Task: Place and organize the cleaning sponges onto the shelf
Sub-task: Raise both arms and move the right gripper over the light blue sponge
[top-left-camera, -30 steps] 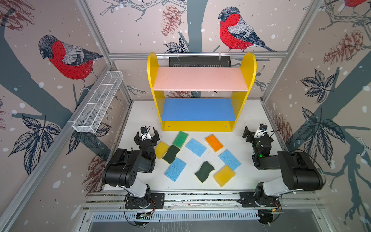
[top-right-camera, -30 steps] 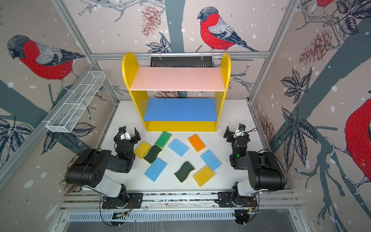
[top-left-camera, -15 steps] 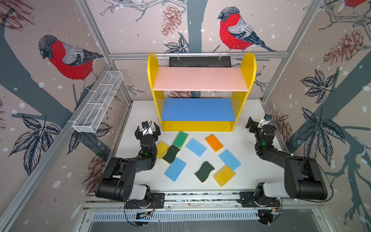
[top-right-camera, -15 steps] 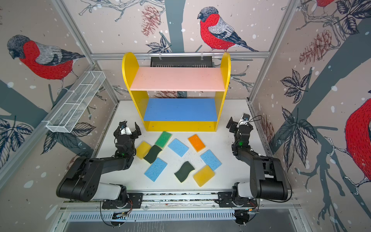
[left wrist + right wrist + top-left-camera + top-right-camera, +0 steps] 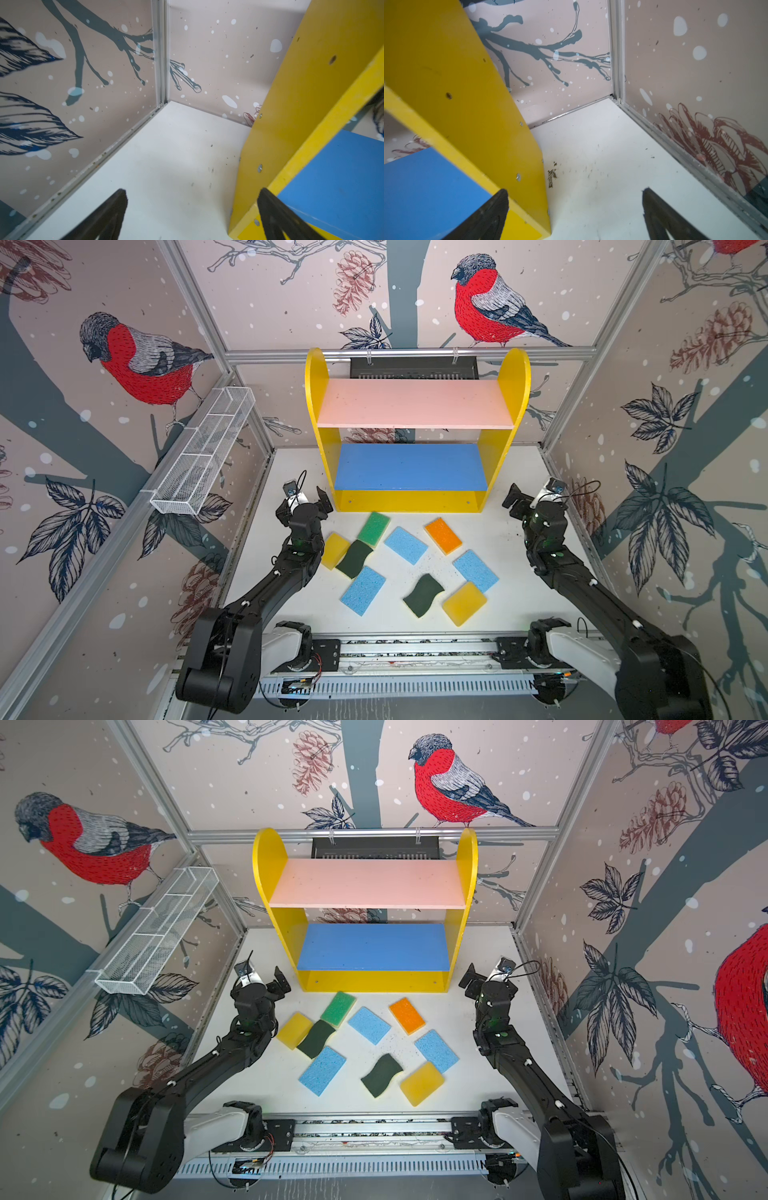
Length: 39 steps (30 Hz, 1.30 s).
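Several cleaning sponges lie loose on the white table in front of the shelf [image 5: 316,406] [image 5: 266,886]: green [image 5: 374,529], orange [image 5: 443,535], two yellow [image 5: 336,549] [image 5: 464,603], three light blue [image 5: 405,544] [image 5: 475,570] [image 5: 363,590] and two dark wavy scourers [image 5: 354,558] [image 5: 423,594]. The pink board [image 5: 415,404] and the blue board [image 5: 409,466] are bare. My left gripper [image 5: 304,504] [image 5: 192,199] hangs open by the shelf's left front corner [image 5: 291,104], holding nothing. My right gripper [image 5: 532,495] [image 5: 574,197] hangs open by the right front corner [image 5: 456,93], also holding nothing.
A white wire basket [image 5: 203,456] hangs on the left wall. A black panel [image 5: 413,366] sits behind the shelf. Both side walls stand close to the grippers. The arms' base rail [image 5: 415,649] runs along the table's front edge.
Both arms have raised their grippers a little beside the shelf's front corners. Both stayed open. The sponges have not moved.
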Motion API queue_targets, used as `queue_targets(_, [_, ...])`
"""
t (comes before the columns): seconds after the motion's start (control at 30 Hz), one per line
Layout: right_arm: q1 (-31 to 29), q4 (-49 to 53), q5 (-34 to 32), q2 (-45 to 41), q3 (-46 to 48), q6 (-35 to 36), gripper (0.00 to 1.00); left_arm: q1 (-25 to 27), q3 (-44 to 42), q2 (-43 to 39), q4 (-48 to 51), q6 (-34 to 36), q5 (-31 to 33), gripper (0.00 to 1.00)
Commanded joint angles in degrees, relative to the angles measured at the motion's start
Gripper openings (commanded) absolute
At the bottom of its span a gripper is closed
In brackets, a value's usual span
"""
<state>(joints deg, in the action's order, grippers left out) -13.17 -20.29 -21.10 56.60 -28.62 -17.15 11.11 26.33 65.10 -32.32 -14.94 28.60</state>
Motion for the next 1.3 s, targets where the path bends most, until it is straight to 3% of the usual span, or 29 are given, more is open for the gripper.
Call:
queue_targets(0.0, [-3.2,10.29,-2.13,-2.52,-1.71,-4.11,1.0,0.17,-0.28,-2.78,6.06,-8.32,-3.61,0.98])
queue_targets(0.23, [-13.05,23.8,-5.37,-4.66,-4.36,-8.79,1.0,0.88,5.13,-5.98,24.84,-16.61,-5.65,0.98])
queue_targets(0.47, [-24.04,34.08,-8.05,-2.87,-5.66,-14.64,1.0,2.32,6.67,-8.6,33.56,-18.86,-6.05,0.96])
queue_targets(0.73, [-32.84,48.9,-9.58,6.57,-10.96,-22.05,1.0,3.54,8.56,-11.61,40.36,-19.29,-7.19,0.94])
queue_targets(0.87, [-34.99,51.19,-8.38,7.71,-10.7,-25.13,0.99,4.81,9.37,-12.17,42.2,-18.58,-9.57,0.9])
queue_targets(1.03, [-34.78,51.64,-5.59,7.71,-8.84,-26.76,0.86,8.12,11.66,-11.84,44.46,-16.27,-12.12,0.82])
queue_targets(1.27, [-34.73,52.14,-1.39,9.62,-7.16,-29.05,0.74,9.09,11.89,-13.77,45.05,-17.15,-13.08,0.79])
